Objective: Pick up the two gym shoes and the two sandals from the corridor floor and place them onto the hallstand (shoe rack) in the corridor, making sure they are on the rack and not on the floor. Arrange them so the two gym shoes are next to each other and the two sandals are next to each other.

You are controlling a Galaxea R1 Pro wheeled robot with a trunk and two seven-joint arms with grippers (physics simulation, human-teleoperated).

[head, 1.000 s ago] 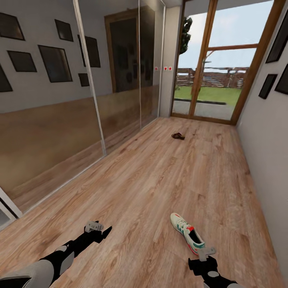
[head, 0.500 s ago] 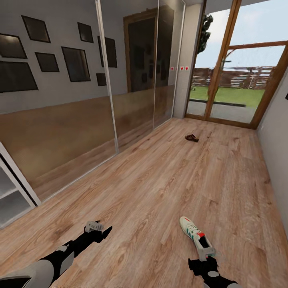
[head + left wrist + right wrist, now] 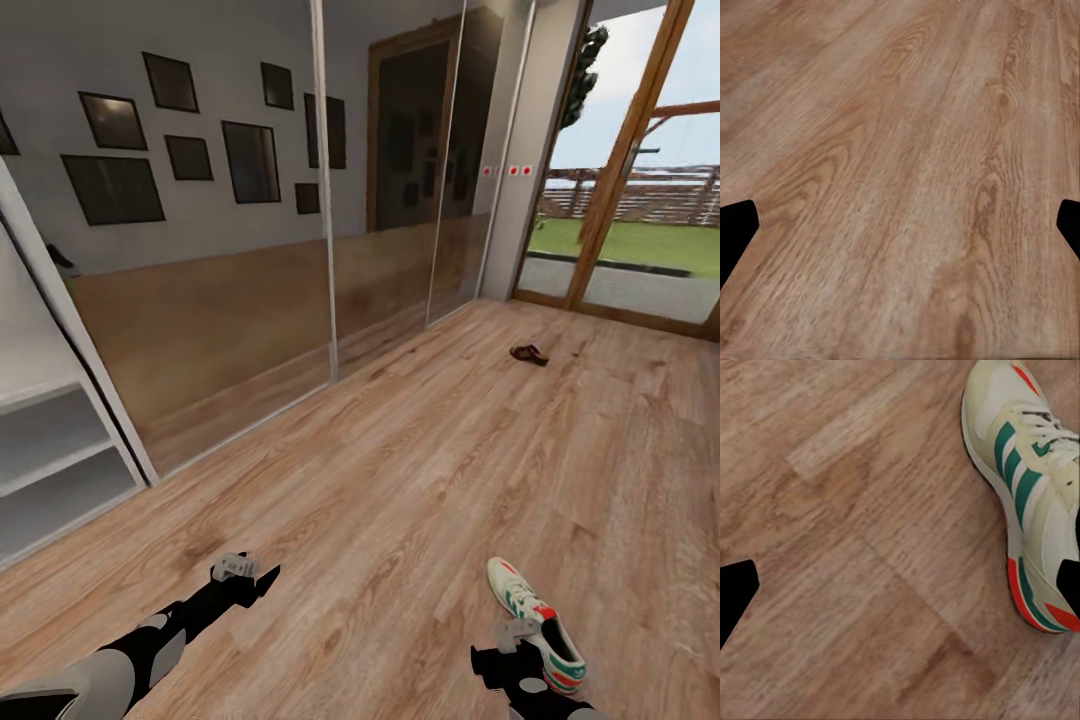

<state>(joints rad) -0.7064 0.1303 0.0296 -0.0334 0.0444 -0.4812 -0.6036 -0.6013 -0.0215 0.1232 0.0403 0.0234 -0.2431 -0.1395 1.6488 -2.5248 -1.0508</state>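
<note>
Change: camera is swinging leftward since the earlier pictures, so the whole scene is sliding right and white open shelves are coming into sight beside the mirrored sliding doors; the shoes themselves are not moving.
Gym shoe: one gym shoe is lying upright on the corridor floor, just beside the right tool, toe pointing away from the robot.
Sandal: one dark sandal is lying well apart from the gym shoe, near the glass door.
Right tool: hanging over the gym shoe's heel side, fingers spread wide with nothing between them.
Left tool: the left tool is hovering over bare planks, also spread wide and empty.
Step in hand: turning left toward the white shelves, both arms held still.
Doing it well when grasping the gym shoe: centre the fingers across the shoe's narrow width, near the heel collar, before descending.
</note>
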